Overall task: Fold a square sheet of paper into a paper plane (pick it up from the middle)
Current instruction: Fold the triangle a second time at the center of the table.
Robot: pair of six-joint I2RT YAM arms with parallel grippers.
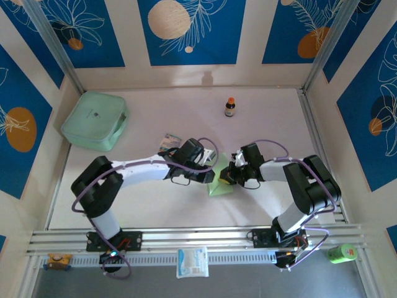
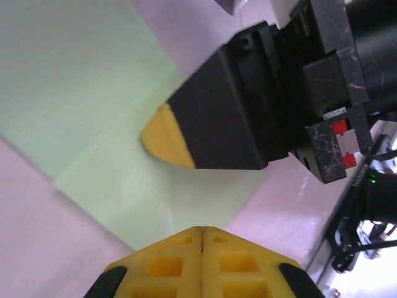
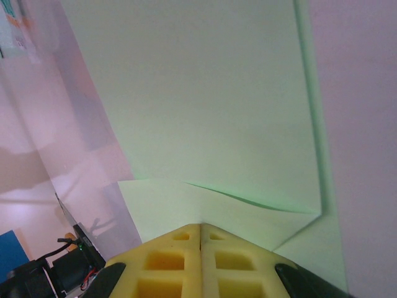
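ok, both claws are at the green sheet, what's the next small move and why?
Probably open the shut left claw and close it on the paper to fold it further. The square sheet of paper is partly folded, its flap edge looks slightly lifted in the right wrist view, and the shut right claw seems to pin it.

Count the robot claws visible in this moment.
2. The left claw sits shut over the left side of the green paper; the right claw, also shut, is on the paper's right side, facing it. None seems hidden.
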